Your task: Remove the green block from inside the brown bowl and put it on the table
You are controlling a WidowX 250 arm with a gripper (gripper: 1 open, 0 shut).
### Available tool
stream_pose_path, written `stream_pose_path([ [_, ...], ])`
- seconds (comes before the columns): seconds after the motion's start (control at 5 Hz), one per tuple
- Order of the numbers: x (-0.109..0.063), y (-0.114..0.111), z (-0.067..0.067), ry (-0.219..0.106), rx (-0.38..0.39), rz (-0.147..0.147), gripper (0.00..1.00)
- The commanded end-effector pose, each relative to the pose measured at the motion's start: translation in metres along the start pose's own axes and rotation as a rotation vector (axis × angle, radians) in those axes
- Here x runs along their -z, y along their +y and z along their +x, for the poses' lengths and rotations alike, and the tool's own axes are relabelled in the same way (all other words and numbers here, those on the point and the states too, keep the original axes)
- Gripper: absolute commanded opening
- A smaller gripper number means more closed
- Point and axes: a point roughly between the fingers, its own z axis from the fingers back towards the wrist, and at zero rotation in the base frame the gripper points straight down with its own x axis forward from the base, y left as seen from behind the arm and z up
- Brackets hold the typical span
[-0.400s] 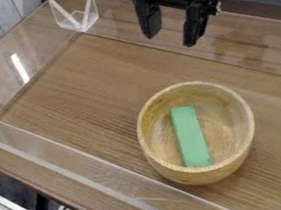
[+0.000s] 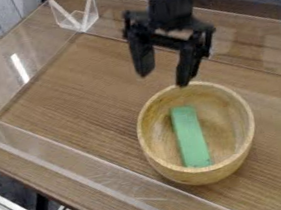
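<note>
The green block (image 2: 189, 136) lies flat inside the brown bowl (image 2: 160, 159), running roughly front to back across the bowl's floor. The bowl rests on the table (image 2: 74, 98) toward the near right. My gripper (image 2: 166, 66) hangs above the bowl's far rim, a little behind and left of the block. Its two dark fingers point down and stand wide apart, with nothing between them. The block is fully visible and untouched.
Clear acrylic walls (image 2: 61, 181) border the table on the near left and far sides. A clear angled bracket (image 2: 77, 13) stands at the back left corner. Bare wood-grain surface stretches left of the bowl.
My gripper has come down and forward toward the bowl, now hovering over its far rim. The block and bowl have not moved.
</note>
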Motion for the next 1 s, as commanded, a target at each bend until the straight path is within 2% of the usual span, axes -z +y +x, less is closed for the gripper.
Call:
stream_pose_path([
  [0.0,-0.003,-0.008,-0.008,-0.060,0.019,-0.001,1.00],
  [0.4,0.019,-0.021,-0.012,-0.051,0.018,-0.010,1.00],
  [0.8,0.037,-0.029,-0.010,-0.040,0.007,-0.017,1.00],
])
